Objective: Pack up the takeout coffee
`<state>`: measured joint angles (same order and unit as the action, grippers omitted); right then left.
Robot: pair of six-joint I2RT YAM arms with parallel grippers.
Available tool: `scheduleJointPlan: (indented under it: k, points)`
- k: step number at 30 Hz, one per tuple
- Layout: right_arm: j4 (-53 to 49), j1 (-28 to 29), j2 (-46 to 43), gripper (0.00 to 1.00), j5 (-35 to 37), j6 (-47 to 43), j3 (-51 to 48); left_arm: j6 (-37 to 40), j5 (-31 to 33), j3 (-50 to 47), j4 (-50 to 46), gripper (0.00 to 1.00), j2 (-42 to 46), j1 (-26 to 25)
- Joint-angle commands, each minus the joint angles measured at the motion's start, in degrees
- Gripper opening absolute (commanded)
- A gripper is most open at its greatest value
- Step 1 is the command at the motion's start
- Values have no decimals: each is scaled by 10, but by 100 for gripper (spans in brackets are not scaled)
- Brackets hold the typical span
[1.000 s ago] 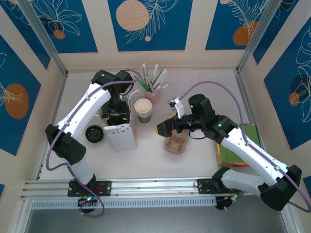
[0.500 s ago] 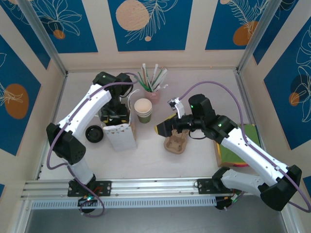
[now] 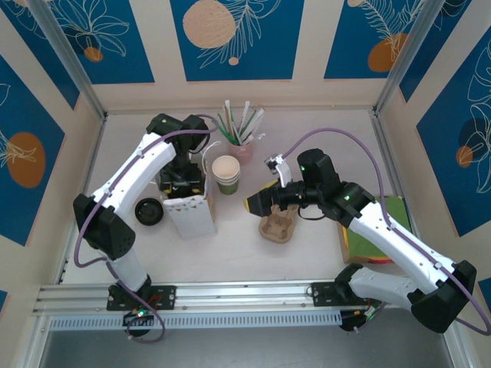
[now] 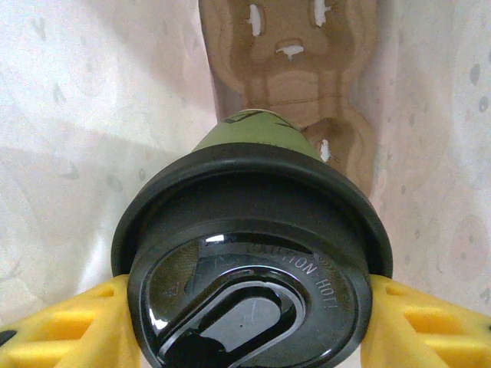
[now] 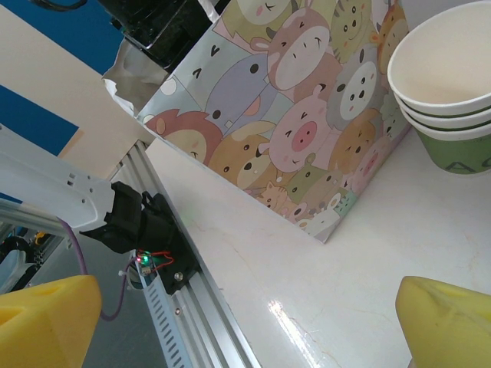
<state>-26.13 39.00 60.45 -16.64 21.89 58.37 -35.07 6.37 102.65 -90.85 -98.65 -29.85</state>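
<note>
The takeout coffee, a green paper cup with a black lid, sits between the yellow fingers of my left gripper, which is shut on it under the lid's rim. Below the cup, a brown cardboard carrier lies between pale bag walls. From above, my left gripper hangs over the open top of the cartoon-print paper bag. My right gripper is open and holds nothing, just left of a second brown carrier on the table. Its wrist view faces the bag.
A stack of lidless green cups stands right of the bag. A pink cup of straws is behind it. A loose black lid lies left of the bag. Green and orange flat items lie at the right, under my right arm.
</note>
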Motion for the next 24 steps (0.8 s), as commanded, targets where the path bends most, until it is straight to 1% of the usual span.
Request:
scheduleJointPlan:
  k: [1, 17, 24]
  points:
    - [6, 3, 0, 99, 2, -11, 2, -5, -6, -7, -6, 59, 5, 9]
    - [6, 4, 4, 99, 2, -10, 3, 8, -13, -15, -15, 59, 16, 9]
    - [6, 4, 4, 99, 1, -8, 2, 12, -33, -34, -9, 59, 30, 10]
